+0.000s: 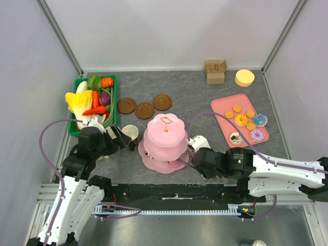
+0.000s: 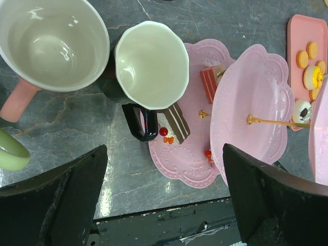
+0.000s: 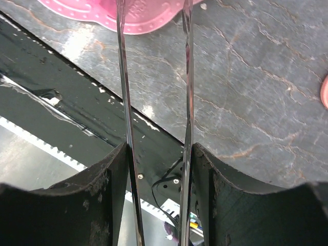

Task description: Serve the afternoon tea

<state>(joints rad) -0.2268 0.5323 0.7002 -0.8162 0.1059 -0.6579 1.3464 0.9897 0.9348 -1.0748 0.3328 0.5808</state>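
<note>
The pink tiered stand (image 1: 165,134) rises mid-table. Its bottom plate (image 2: 190,163) carries a pink cake slice (image 2: 209,84) and a brown one (image 2: 178,122). Left of it stand a pink mug (image 2: 51,41) and a dark mug (image 2: 151,64) with a pale inside. My left gripper (image 2: 165,154) hovers open above the table beside them, holding nothing. My right gripper (image 3: 156,148) is shut on metal tongs (image 3: 124,102); their blades reach toward the stand's base and their tips are out of view. A pale mug (image 1: 200,142) sits by my left gripper. Three brown saucers (image 1: 144,110) lie behind the stand.
A pink tray (image 1: 221,106) at the right holds orange biscuits (image 1: 237,108) and donuts (image 1: 260,120). A green basket (image 1: 112,97) of toy vegetables stands at the left. Cardboard boxes (image 1: 215,70) and a yellow disc (image 1: 244,77) sit at the back. The table's dark front rail (image 3: 77,102) runs below the stand.
</note>
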